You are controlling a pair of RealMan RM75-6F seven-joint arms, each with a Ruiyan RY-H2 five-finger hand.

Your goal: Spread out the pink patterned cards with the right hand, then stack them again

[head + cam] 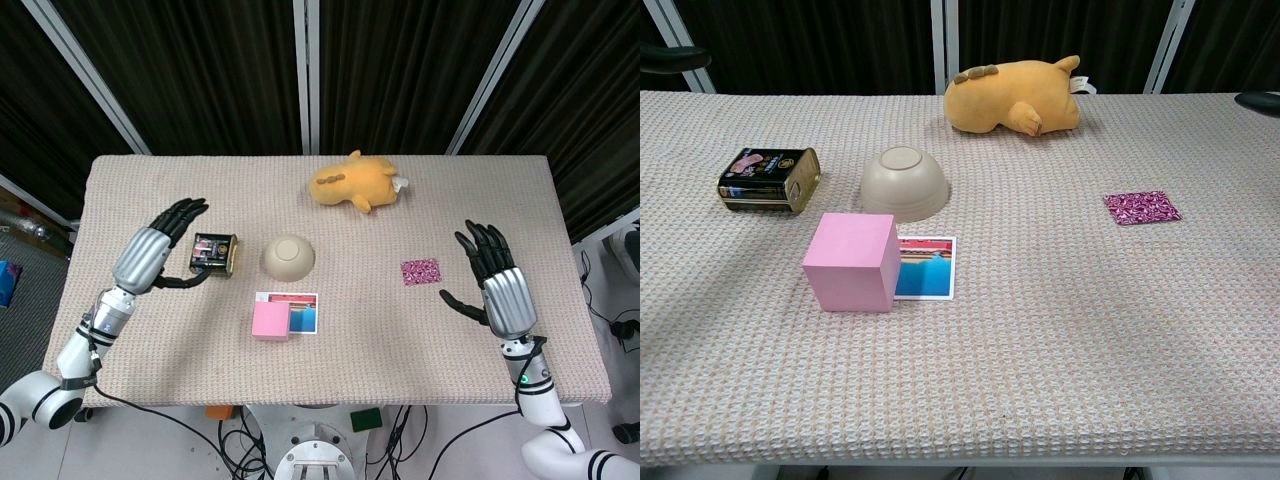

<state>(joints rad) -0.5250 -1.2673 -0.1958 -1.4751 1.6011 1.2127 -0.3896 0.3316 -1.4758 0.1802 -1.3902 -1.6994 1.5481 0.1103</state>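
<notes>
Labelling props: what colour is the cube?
Plain pink cube, clearest in the chest view.

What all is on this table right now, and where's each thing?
cards: one neat stack, pink patterned, right side of the table, just left of the right robot hand
plush toy: one, yellow-orange, lying at the far edge near the middle
bowl: one, beige, upside down at the centre
can: one, dark with a gold rim, on its side, left of the bowl
cube: one, pink, near side of the bowl
picture card: one, red and blue with a white border, flat, right beside the cube
table: one, beige woven cover
left robot hand: black fingers, silver back, open beside the can
right robot hand: same colours, open, fingers spread, holding nothing
</notes>
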